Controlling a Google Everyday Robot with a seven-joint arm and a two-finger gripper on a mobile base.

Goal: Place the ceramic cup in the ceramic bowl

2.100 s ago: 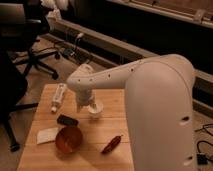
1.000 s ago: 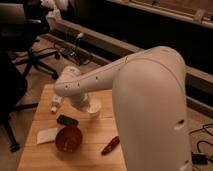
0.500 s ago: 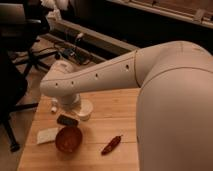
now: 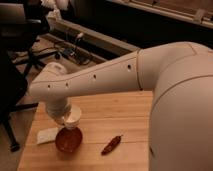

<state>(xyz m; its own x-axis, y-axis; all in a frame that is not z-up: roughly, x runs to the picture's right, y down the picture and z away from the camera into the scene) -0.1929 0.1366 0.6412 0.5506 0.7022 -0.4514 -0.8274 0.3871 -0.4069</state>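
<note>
Reaching high over the wooden table (image 4: 125,107), the gripper (image 4: 69,120) clasps the ceramic cup (image 4: 75,115) (jaws drawn in on it, largely hidden behind the wrist) above the far rim of the ceramic bowl (image 4: 68,142), near a chili pepper (image 4: 111,145).

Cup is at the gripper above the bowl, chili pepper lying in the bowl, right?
No: the camera view shows the chili pepper lying on the table, apart from the ceramic bowl. The ceramic cup is at the gripper, above the bowl.
</note>
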